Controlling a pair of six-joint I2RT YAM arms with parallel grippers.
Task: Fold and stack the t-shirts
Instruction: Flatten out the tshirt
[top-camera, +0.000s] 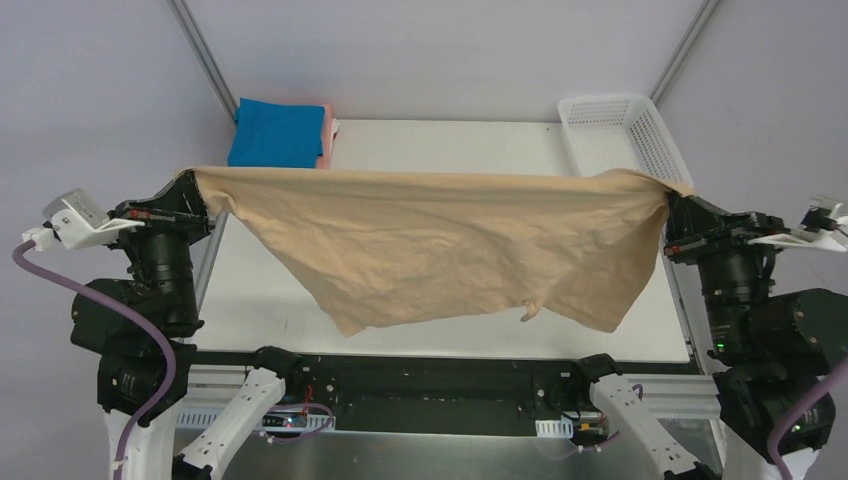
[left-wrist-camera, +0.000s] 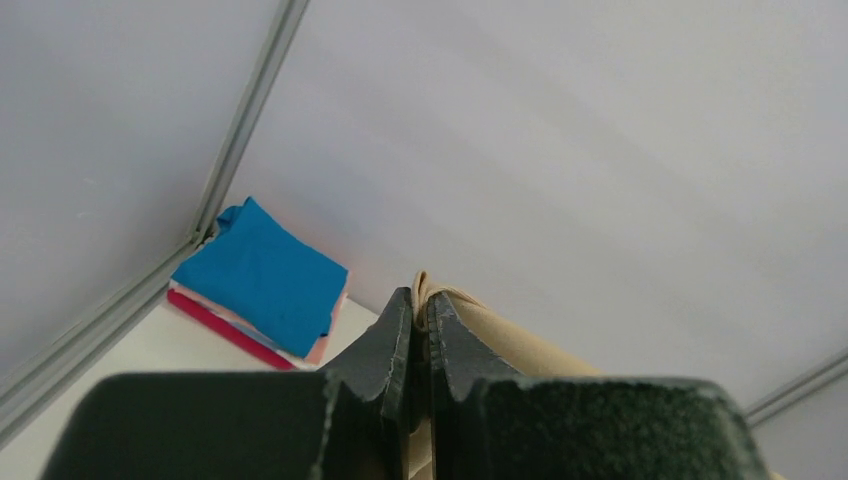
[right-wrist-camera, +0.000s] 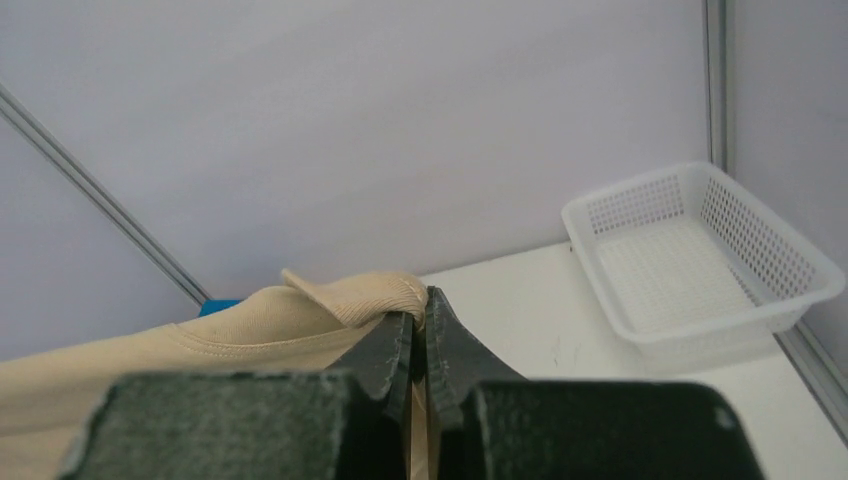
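A tan t-shirt (top-camera: 430, 240) hangs stretched in the air across the table's width, its lower edge sagging toward the near edge. My left gripper (top-camera: 192, 180) is shut on its left corner, and the left wrist view shows tan cloth (left-wrist-camera: 500, 335) pinched between the jaws of that gripper (left-wrist-camera: 421, 300). On the other side my right gripper (top-camera: 668, 195) is shut on the right corner; the right wrist view shows the ribbed tan edge (right-wrist-camera: 350, 298) bunched at the tips of this gripper (right-wrist-camera: 420, 303). Folded t-shirts (top-camera: 277, 133) lie stacked at the back left, blue on top, pink and red beneath (left-wrist-camera: 262, 285).
A white mesh basket (top-camera: 622, 135) stands at the table's (top-camera: 450, 145) back right corner, seen again as the basket (right-wrist-camera: 700, 255) in the right wrist view. Metal frame posts (top-camera: 205, 50) rise behind both back corners. Both arm bases sit at the near edge.
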